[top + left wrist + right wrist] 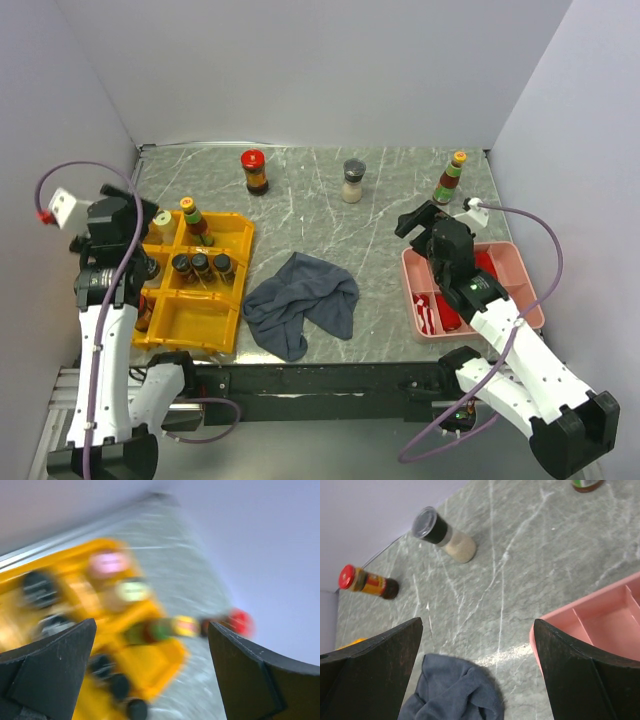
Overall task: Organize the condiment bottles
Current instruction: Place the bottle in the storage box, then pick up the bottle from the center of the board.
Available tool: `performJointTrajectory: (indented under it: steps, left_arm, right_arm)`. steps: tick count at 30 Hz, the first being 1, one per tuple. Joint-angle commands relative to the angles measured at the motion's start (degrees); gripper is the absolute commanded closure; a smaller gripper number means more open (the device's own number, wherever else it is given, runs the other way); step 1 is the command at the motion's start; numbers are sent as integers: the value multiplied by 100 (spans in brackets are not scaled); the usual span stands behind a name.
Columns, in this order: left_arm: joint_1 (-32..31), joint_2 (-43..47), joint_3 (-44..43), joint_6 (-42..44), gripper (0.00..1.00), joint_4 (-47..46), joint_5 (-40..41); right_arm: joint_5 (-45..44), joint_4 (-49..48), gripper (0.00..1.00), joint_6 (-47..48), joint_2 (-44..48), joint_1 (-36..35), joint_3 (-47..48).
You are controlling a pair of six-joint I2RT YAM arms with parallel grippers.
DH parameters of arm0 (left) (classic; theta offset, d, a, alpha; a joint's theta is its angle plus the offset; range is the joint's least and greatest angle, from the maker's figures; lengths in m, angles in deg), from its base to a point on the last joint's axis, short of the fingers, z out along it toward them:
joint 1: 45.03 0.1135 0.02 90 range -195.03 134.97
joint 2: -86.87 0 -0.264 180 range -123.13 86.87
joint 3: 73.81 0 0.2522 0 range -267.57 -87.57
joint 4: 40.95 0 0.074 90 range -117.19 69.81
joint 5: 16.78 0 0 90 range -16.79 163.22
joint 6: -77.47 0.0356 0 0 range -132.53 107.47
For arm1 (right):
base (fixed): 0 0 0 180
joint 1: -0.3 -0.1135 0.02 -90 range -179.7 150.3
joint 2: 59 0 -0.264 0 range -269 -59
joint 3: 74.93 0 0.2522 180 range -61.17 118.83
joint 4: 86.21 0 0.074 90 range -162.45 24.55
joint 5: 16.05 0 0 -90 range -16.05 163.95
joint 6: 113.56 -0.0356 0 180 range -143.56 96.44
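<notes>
Grey marble table (400,200) fills the space between plain white walls. On its left side sits a yellow tray (195,318). Three black-capped jars (201,264) stand in a row in its middle compartments. A green-necked bottle (194,220) stands upright in a back compartment, with a pale-capped jar (160,222) beside it. A pink tray (512,272) lies on the right with red items in it, partly hidden by the arm. A crumpled cloth (300,300) lies between the trays.

Three bottles stand loose along the back of the table, well apart: a red-capped jar (253,171) on the left, a grey-capped jar (353,181) in the middle, and an orange-capped bottle (452,178) near the right wall.

The left gripper (151,630) hangs over the yellow tray's left side, fingers spread wide and holding nothing; its wrist view is badly blurred. The right gripper (478,625) hovers above the pink tray's back left corner, fingers likewise spread and empty, pointing towards the grey-capped jar.
</notes>
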Motion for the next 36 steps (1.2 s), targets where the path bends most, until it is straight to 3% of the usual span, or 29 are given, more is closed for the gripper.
performJointTrajectory:
  steps: [1,7,12,16,21,29,36]
  left_arm:
    - [2,-150,12,1416,1,-2580,-2612]
    - [-156,-2064,-1410,1652,1,-2196,-3386]
    - [-1271,-3972,-3184,2636,1,-1438,-2237]
    - [-1782,-4869,-3775,3102,1,-1693,-2393]
    - [-2037,-6056,-4662,3278,1,-1325,-2271]
    - [-2213,-6839,-4779,3682,1,-1605,-1472]
    - [-2231,-7314,-4893,3929,1,-1860,-1391]
  right_arm:
    - [428,-538,0,404,239,15,-61]
    - [568,-741,0,501,459,15,-202]
    - [683,-829,0,510,442,15,-255]
    - [674,-803,0,510,371,24,-228]
    - [657,-829,0,501,362,15,-246]
    - [771,-917,0,492,213,15,-272]
    - [762,-952,0,492,143,15,-272]
